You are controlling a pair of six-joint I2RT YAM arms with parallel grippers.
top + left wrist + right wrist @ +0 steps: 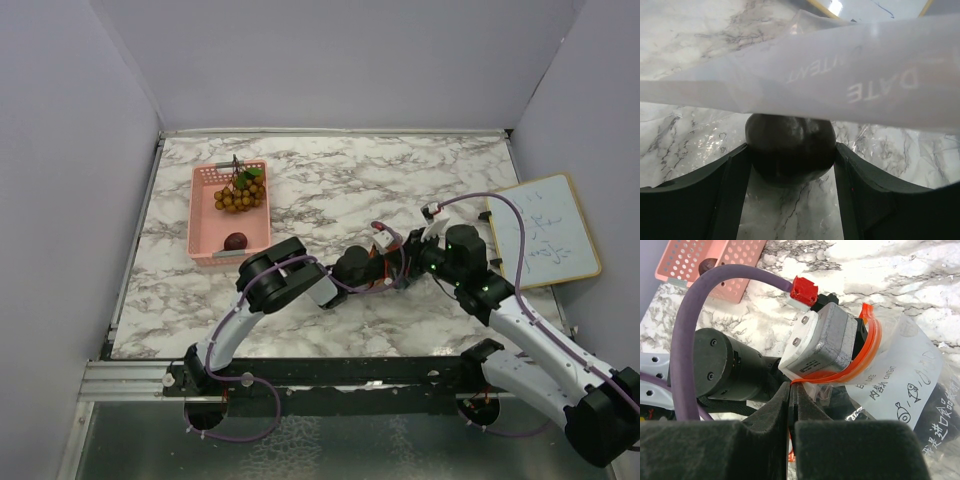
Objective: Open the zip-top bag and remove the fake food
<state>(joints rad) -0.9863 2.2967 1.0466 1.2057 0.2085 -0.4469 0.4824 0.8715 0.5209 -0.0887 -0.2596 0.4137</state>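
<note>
— How far along are you?

— Well along, I'd judge. The bag (900,375) lies on the surface (330,180), just to 3 o'clock of its middle. Its mouth is open: the orange strip (872,340) loops round the end of my left arm (822,340), which reaches inside.

— What's out already?

— The grapes (240,197) and a dark fruit (235,241) sit in the pink basket (197,225), toward 10 o'clock from the bag. The grapes are at the basket's 12 o'clock end and the fruit at its 6 o'clock end.

— So you're finished?

— Not quite. Under the bag's printed flap, my left pincer (790,148) has a dark ball (790,142) between its fingers (725,190). Each finger presses a side of it, so I read it as clamped. It looks like one more piece of food, though I can't tell what kind.

— And the other pincer?

— My right pincer (791,390) is squeezed together on the orange strip, pinning the bag's mouth.

— What's left, then?

— To draw the ball out through the mouth and set it down outside the bag, probably in the basket with the rest.
</note>
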